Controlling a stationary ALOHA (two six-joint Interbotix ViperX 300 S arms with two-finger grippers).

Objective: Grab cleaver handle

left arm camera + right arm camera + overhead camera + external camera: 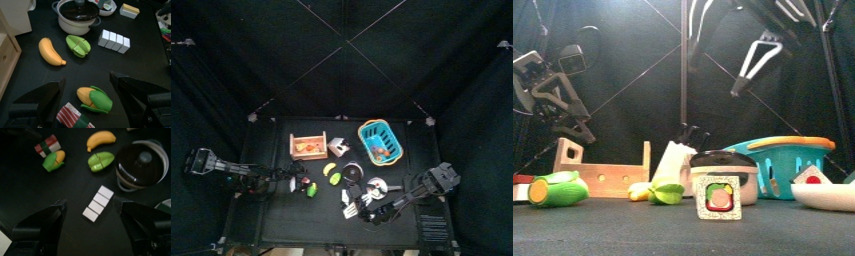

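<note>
The right gripper (90,213) hung above the table's front edge with its two black jaws spread wide and nothing between them. The left gripper (87,97) was also parted and empty, over a green-husked toy corn cob (93,98) near the left edge.

A white sliced toy sushi roll lay just ahead of the right jaws, beside the black-lidded white toy pot (139,167) in the middle of the table. Its long axis ran slantwise across their gap.

From the front, the short dark cleaver handle (690,136) slanted up from a white block behind the pot. Neither wrist view showed it clearly.

The right arm looked the nearer. Its wrist probably needed turning to straddle the handle.
</note>
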